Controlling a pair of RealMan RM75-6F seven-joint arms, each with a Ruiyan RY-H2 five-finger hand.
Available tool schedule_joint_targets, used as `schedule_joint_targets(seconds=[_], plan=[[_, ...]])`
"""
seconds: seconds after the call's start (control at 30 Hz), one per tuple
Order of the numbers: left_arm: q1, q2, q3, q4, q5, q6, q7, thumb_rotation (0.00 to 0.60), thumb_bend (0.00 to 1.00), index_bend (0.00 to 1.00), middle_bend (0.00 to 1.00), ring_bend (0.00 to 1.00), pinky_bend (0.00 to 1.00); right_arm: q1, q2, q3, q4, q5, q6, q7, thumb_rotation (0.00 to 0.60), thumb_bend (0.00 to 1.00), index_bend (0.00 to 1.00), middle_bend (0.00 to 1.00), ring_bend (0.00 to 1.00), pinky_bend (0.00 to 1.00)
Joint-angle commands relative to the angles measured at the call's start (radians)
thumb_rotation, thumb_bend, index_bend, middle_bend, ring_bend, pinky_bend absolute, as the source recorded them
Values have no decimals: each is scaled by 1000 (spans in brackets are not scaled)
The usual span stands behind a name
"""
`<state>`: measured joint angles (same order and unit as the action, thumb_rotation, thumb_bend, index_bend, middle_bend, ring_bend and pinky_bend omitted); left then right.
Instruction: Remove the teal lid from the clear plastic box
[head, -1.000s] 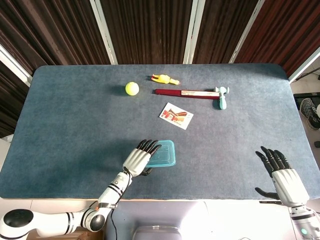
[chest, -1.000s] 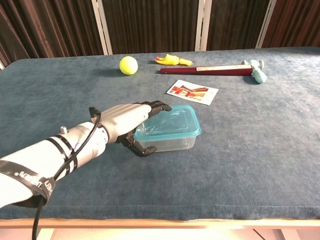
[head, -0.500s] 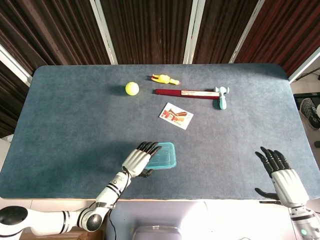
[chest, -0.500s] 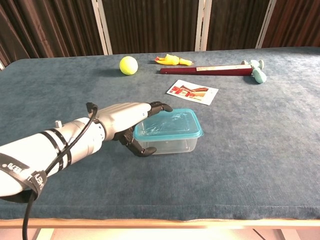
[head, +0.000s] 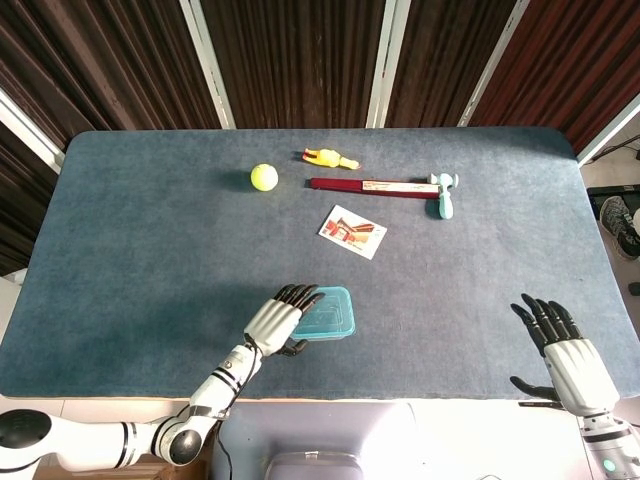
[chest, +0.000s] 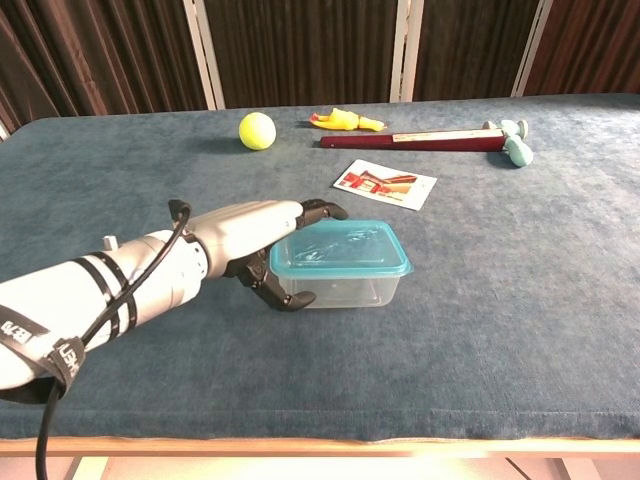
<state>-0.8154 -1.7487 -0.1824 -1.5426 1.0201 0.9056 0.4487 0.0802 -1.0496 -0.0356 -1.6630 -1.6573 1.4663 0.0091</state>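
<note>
Left robot hand (chest: 262, 243) grips box (chest: 343, 284) w/ lid (chest: 339, 251) on; right robot hand (head: 562, 347) open, fingers spread, holding nothing.

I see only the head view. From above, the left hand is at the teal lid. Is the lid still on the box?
Observer: Yes. In the chest view the teal lid sits flat on the clear plastic box.
Operator: Where is the thumb of that hand?
Observer: The left hand has its thumb low against the box's near left corner, and its fingers reach over the lid's left edge.
Operator: Is there something inside the box?
Observer: Through the clear wall I see nothing inside.
</note>
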Motion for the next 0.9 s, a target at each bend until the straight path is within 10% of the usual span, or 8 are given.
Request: schedule_joint_targets(seconds=[0.03,0.9], plan=[[-5,14,2,-17,-13,-13,-5,600,437,0,0,0,103,0,0,1,0,1,1,0,600,181,0,0,0,0],[84,-91,144,93,268,160,-79,600,440,0,91,43,159,177,-141,38,57,-91,-189,-96,600,221,73,0,0,0]])
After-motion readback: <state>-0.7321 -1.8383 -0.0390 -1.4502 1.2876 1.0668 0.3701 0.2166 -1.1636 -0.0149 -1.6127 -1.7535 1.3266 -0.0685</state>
